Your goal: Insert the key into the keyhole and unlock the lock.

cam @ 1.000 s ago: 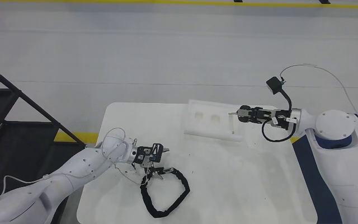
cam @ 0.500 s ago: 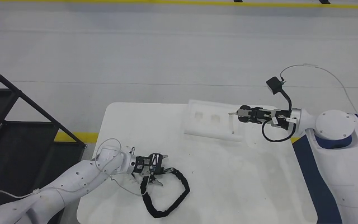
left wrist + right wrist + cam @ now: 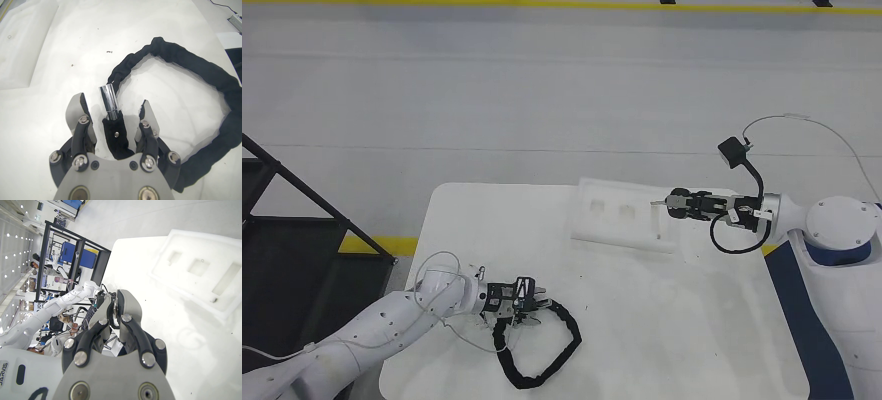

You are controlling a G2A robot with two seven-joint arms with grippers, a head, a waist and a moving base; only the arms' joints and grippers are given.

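Chain lock (image 3: 560,362) lies at the worktop's (image 3: 692,330) front left. Its chrome cylinder (image 3: 109,102) now sits between the spread fingers of the left gripper (image 3: 525,297), which has come down onto it from farther back. Right gripper (image 3: 670,202) stays over the foam tray (image 3: 627,228) near the back edge, pinching the key (image 3: 115,308).

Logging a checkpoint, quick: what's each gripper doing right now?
Left gripper: open, jaws either side of the chain lock end.
Right gripper: closed on the key.
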